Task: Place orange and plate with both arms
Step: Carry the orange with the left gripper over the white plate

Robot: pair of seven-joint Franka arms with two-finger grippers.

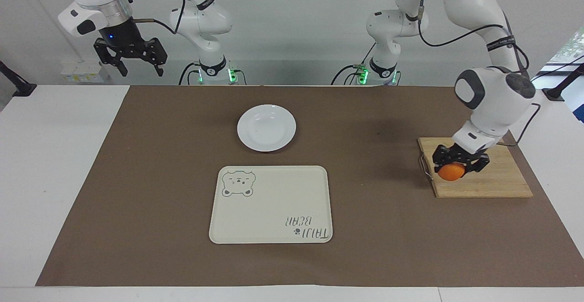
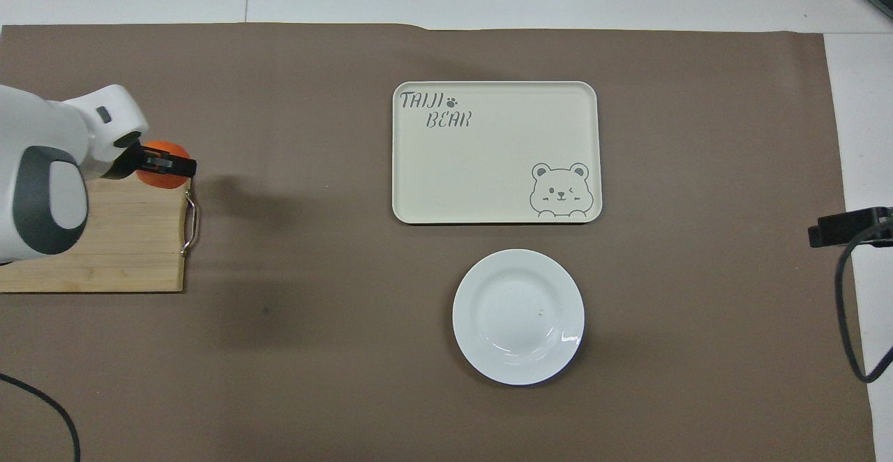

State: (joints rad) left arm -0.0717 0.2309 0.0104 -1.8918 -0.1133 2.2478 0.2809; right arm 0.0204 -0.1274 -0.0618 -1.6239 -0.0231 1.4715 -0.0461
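Orange (image 1: 451, 172) clamped in left gripper (image 1: 460, 167), raised over the handle end of the cutting board (image 1: 497, 179). Grip looks shallow, though hard to judge; a fast swing could roll it loose. Plate (image 1: 266, 127) sits beside the tray (image 1: 271, 204), nearer the robots. Right gripper (image 1: 136, 61) waits aloft, fingers apart.

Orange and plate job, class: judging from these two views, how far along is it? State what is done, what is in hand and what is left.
Done: the left end effector has shut on the orange. In hand: the orange hangs over the wooden board, near its metal handle. Left: the plate lies untouched on the brown mat, nearer the robots than the empty bear tray. The right end effector waits open, raised.
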